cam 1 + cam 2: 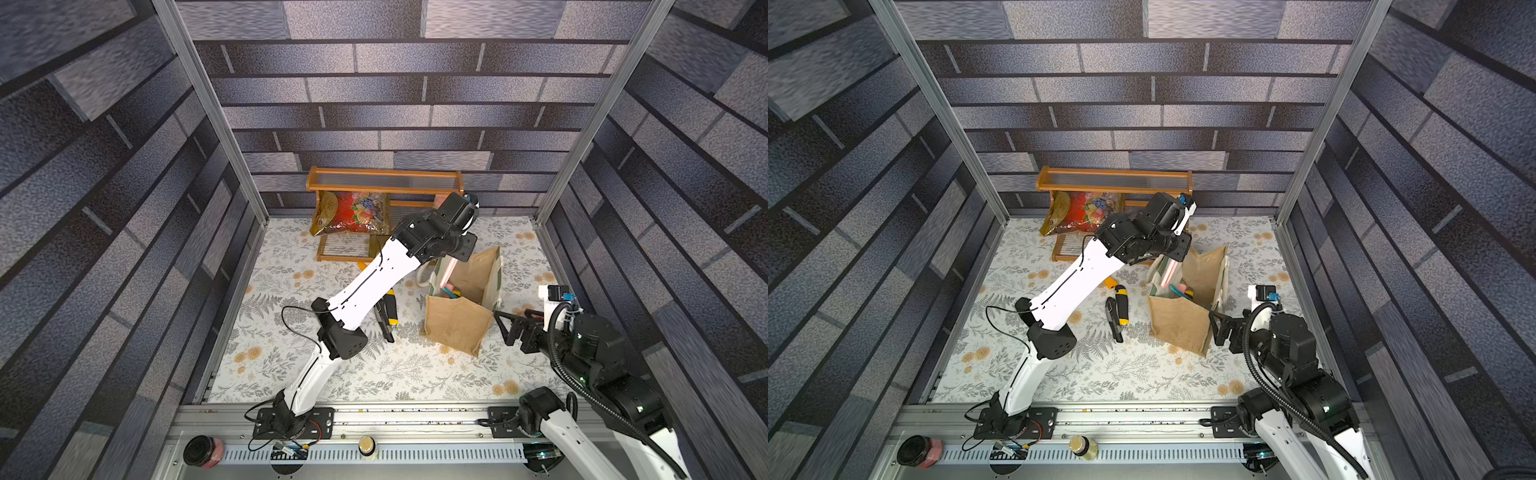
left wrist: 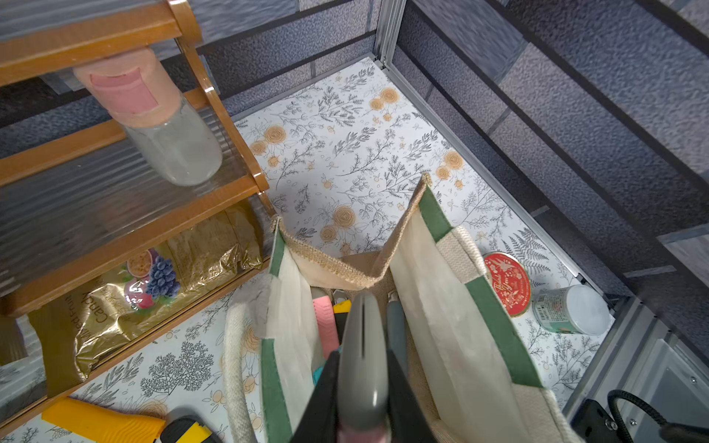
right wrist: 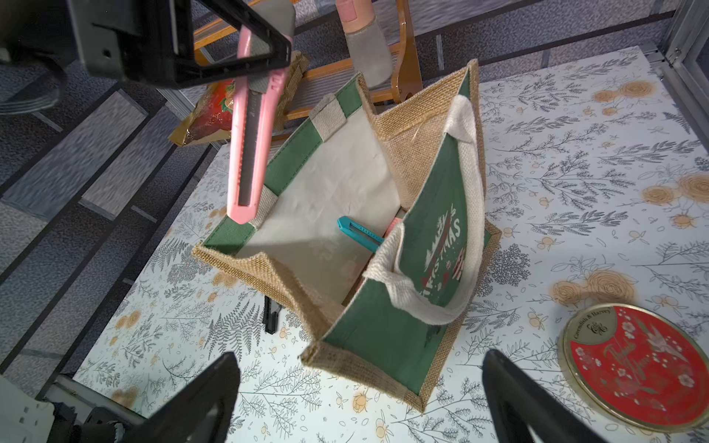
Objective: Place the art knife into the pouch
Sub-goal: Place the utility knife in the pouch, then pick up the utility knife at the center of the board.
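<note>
Right wrist view: the pink knife (image 3: pixel 251 145) hangs nearly upright, clamped in the left gripper (image 3: pixel 261 57), its lower end over the far-left rim of the open pouch (image 3: pixel 383 345), which stands at the centre of the view. A teal knife (image 3: pixel 358 232) lies inside. Just near-right of the pouch sits the right gripper (image 3: pixel 360 353), jaws wide apart.

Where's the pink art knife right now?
In the right wrist view, the pink plastic art knife hangs from the left gripper over the open tan burlap pouch.
</note>
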Robot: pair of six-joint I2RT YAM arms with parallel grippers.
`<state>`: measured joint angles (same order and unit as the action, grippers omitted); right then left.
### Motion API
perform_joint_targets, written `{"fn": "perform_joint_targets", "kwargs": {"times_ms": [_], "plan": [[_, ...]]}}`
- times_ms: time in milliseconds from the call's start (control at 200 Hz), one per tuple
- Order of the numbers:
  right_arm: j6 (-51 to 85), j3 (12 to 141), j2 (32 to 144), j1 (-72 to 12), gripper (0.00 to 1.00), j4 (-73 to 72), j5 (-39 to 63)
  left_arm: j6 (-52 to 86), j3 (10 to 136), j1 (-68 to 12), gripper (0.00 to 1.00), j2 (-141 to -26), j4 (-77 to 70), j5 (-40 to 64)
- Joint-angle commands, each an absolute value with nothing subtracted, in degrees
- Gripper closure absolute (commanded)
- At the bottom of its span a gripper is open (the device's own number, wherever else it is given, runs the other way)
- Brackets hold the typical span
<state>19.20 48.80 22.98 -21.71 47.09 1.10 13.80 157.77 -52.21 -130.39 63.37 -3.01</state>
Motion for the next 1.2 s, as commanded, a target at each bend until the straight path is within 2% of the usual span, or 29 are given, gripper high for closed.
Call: {"fn": "perform_joint_targets", "kwargs": {"times_ms": [0, 110, 175, 275, 321, 391, 401, 922, 1037, 1192], "plan": [[18.68, 48.08, 22.72, -21.44, 0.0, 49.08, -0.17, 12.83, 158.89, -52.21, 0.81, -131.53, 62.7, -2.37], [18.78, 48.33, 22.95, -21.43, 0.0, 49.22, -0.3, 12.67, 158.9, -52.12, 0.77, -132.69, 63.4, -2.64], [18.73, 48.43, 23.03, -21.43, 0.0, 49.38, -0.4, 12.4, 158.93, -52.11, 0.61, -133.06, 63.84, -3.02], [18.86, 48.34, 23.04, -21.45, 0.0, 49.44, -0.69, 11.59, 158.83, -52.12, 0.48, -133.04, 64.4, -3.56], [18.91, 48.38, 23.13, -21.45, 0.0, 49.55, -0.88, 11.14, 158.83, -52.21, 0.34, -132.83, 64.51, -3.59], [18.93, 48.34, 23.33, -21.44, 0.0, 49.73, -1.3, 10.31, 158.9, -52.47, 0.02, -132.37, 64.76, -4.1], [18.97, 48.34, 23.3, -21.45, 0.0, 49.74, -1.42, 10.18, 158.91, -52.47, 0.0, -132.34, 64.75, -4.26], [19.02, 48.94, 24.17, -21.45, 0.0, 50.79, -2.67, 9.64, 157.77, -53.85, 0.0, -126.18, 71.89, -16.66], [18.79, 48.96, 23.78, -21.43, 0.0, 50.98, -2.9, 9.23, 150.25, -55.01, 0.0, -121.86, 70.8, -21.2], [18.29, 49.63, 24.14, -21.42, 0.0, 51.57, -3.47, 9.95, 131.12, -55.22, 0.0, -111.71, 61.7, -22.75]]}}
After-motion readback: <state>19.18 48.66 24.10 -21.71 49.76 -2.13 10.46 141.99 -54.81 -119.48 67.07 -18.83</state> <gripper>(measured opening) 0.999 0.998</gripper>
